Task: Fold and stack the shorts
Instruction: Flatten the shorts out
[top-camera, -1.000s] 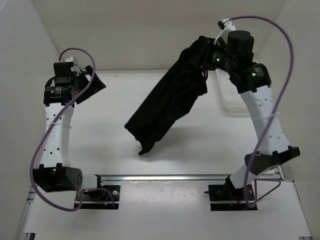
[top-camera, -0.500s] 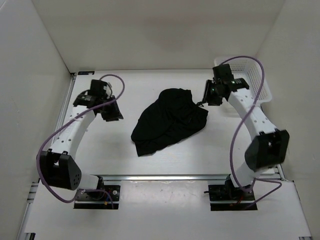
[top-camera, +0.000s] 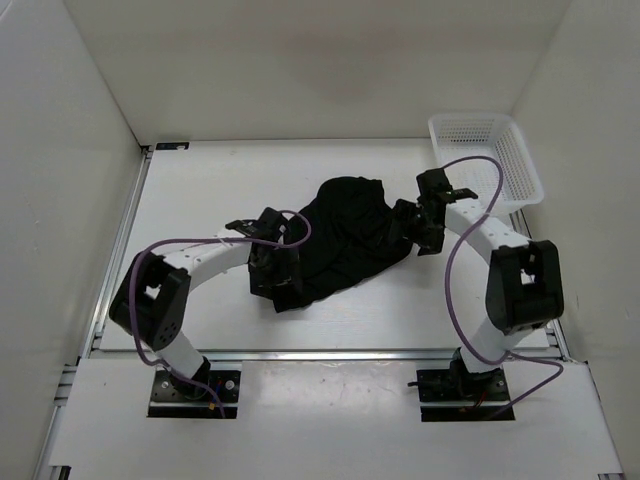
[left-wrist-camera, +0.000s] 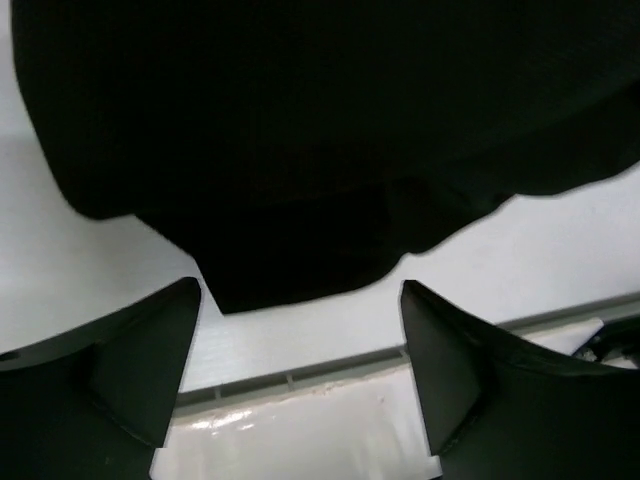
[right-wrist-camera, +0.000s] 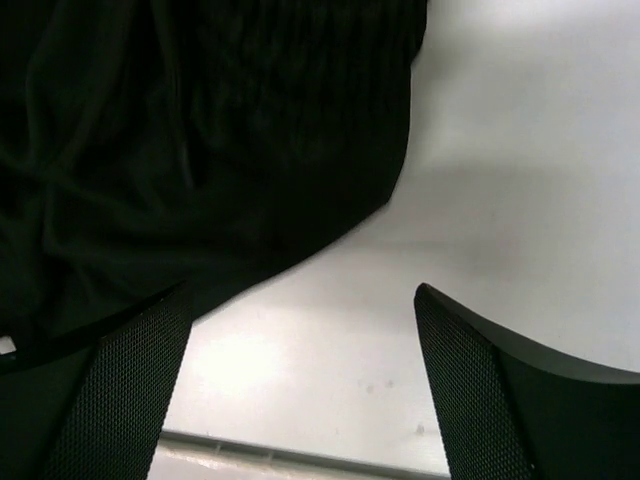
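The shorts (top-camera: 345, 238) lie as a crumpled black heap in the middle of the white table. My left gripper (top-camera: 276, 270) sits low at the heap's near-left corner. In the left wrist view its jaws stand open (left-wrist-camera: 300, 290), with the hem of the shorts (left-wrist-camera: 320, 130) just ahead of the fingertips and nothing between them. My right gripper (top-camera: 415, 228) is at the heap's right edge. It is open too (right-wrist-camera: 302, 295), with bare table between the fingers, and the shorts (right-wrist-camera: 200, 130) fill the upper left of that view.
A white mesh basket (top-camera: 487, 155) stands at the back right corner. White walls enclose the table on three sides. An aluminium rail (top-camera: 330, 353) runs along the near edge, and purple cables loop off both arms.
The right gripper let the hanging shorts go and they dropped onto the table. Both arms came down and in to the heap's edges, and the right jaws have opened wide.
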